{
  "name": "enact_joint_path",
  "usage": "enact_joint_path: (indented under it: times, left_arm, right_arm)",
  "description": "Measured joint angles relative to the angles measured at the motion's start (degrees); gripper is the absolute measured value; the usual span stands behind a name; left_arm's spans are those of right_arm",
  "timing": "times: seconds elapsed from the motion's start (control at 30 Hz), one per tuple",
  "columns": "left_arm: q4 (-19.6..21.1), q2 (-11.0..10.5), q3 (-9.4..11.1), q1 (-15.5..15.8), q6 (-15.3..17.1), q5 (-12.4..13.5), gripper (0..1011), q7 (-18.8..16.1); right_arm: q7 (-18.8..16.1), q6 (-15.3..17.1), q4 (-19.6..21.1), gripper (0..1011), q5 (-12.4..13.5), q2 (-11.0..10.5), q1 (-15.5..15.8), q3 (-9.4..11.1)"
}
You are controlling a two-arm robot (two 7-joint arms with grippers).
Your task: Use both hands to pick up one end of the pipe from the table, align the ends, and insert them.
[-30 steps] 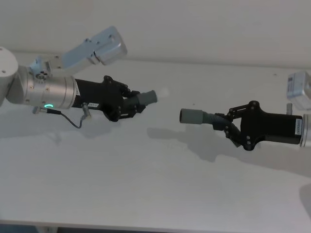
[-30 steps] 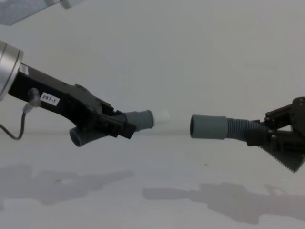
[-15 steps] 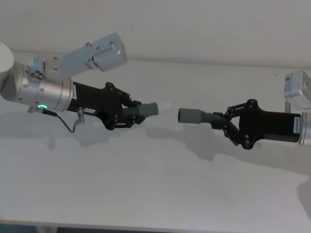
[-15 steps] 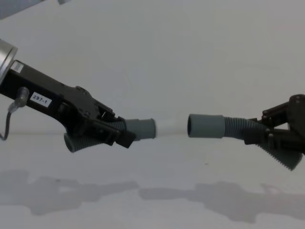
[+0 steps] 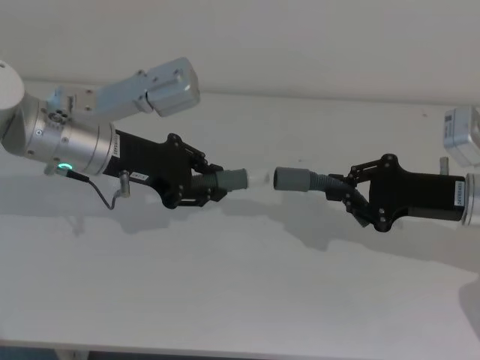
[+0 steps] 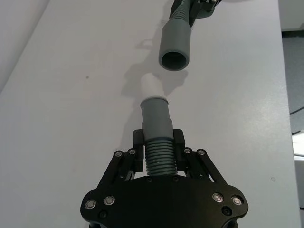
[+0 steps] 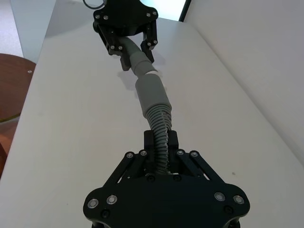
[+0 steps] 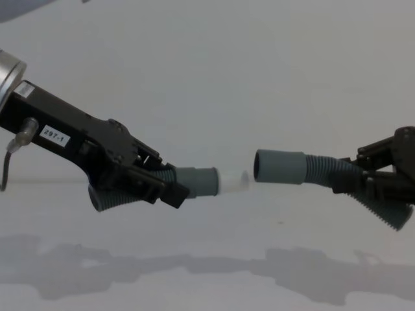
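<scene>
Table (image 5: 225,300): white, matte. Both pipe pieces are held in the air above it, with their shadows on the surface below.

Left gripper (image 5: 208,185): comes in from the left on a silver arm (image 5: 71,142), with its fingers closed narrow on the ribbed part of the left hose piece (image 5: 229,180). The chest view reads the "297-1" label (image 8: 54,137) and shows that piece's rear end sticking out under the gripper.

Right gripper (image 5: 343,193): comes in from the right, clamped on the ribs of the right hose piece (image 5: 307,181).

Chest view, side-on: the white tip (image 8: 233,182) stops just short of the plain cuff (image 8: 280,166) and sits a little lower. The two are not touching.

Left wrist view: looks into the open mouth (image 6: 174,60), which is dark and hollow. The tip is not squarely in line with it.

Right wrist view: the plain cuff covers the gap.
</scene>
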State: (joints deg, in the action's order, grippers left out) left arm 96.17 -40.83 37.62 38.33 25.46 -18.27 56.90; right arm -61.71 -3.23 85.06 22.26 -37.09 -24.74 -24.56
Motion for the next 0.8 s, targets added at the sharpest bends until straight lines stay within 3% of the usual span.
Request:
enact_joint_path:
  times: [0.8]
  left_arm:
    - [1.2,-1.6,1.0,0.3,0.5,-1.0,353,0.4]
  right_arm:
    - [0.0,1.1,-0.8,155,1.3,-0.1,-0.4,-1.3]
